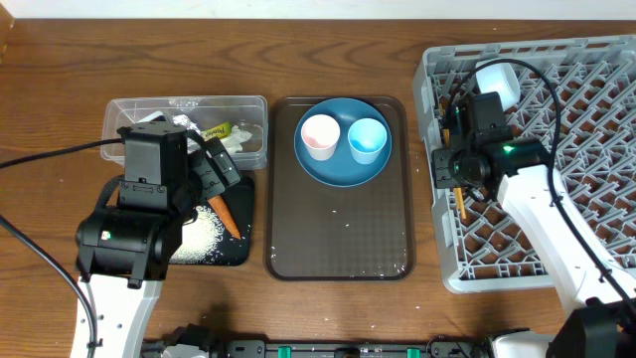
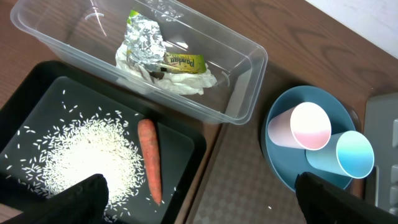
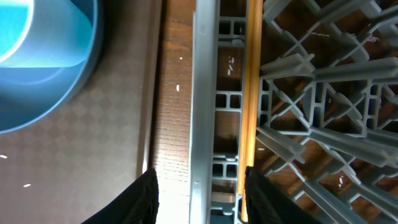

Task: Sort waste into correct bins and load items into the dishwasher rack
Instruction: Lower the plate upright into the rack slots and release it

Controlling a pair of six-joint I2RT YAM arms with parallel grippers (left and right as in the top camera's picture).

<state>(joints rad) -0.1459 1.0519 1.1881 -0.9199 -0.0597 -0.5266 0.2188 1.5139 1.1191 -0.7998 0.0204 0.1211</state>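
In the left wrist view my left gripper [image 2: 202, 199] hangs wide open over the black bin [image 2: 37, 81], nothing between its fingers. An orange carrot [image 2: 149, 158] and loose rice [image 2: 87, 155] lie in that bin. The clear bin [image 2: 249, 81] holds the foil wrapper [image 2: 144, 34] and white tissue [image 2: 186, 81]. The blue plate [image 1: 343, 169] carries the pink cup [image 1: 319, 135] and light blue cup [image 1: 367, 139]. My right gripper [image 3: 202, 199] straddles the left wall of the dishwasher rack [image 3: 202, 93], jaws apart, beside a wooden chopstick [image 3: 250, 93] lying inside. A white bowl [image 1: 497, 82] sits in the rack.
The brown tray [image 1: 338, 234] lies between the bins and the rack [image 1: 596, 129], with a few stray rice grains on it. A strip of bare wooden table separates the tray from the rack wall. Cables run from both arms.
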